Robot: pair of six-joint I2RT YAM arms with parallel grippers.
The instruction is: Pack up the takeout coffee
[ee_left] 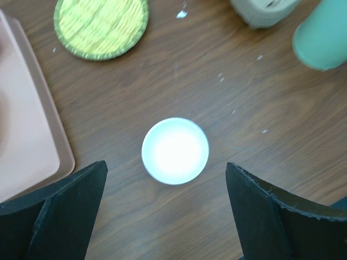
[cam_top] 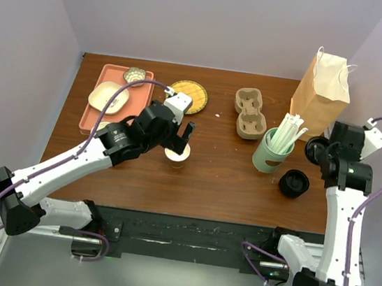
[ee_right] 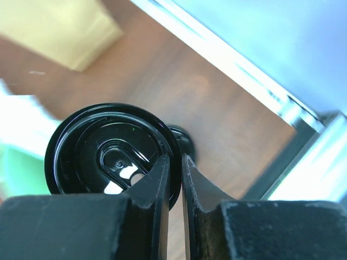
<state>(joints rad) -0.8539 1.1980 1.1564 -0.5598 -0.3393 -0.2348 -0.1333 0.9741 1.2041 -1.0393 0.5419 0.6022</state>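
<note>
Left wrist view looks straight down into an open, lidless paper cup point(ee_left: 175, 150) standing upright on the wooden table point(cam_top: 221, 182). The left gripper point(cam_top: 180, 140) hangs over it with its 2 jaws spread wide, 1 on each side of the cup and neither touching it. The cup's other half, a black lid point(ee_right: 108, 157), is off to the cup's right, pinched by its rim between the nearly closed jaws of the right gripper point(ee_right: 174, 168) and held above the table. So the coffee is not yet assembled, and I judge the step in hand to be lidding, with bagging to follow. The next move likely calls for the left jaws to close gently on the cup wall to steady it while the right arm carries the lid across, levels it over the rim and presses it down evenly. Between lid and cup stands a green cup of straws point(cam_top: 272, 154), so the lid should travel high or along the near side. One more black lid sits right of the cup toward the near edge. The paper bag point(cam_top: 322, 86) stands far right and behind. A pulp cup carrier point(cam_top: 251, 113) and a woven coaster point(ee_left: 101, 24) lie behind the cup, a pink tray point(ee_left: 27, 135) to its left. Bare wood surrounds the cup itself.
</note>
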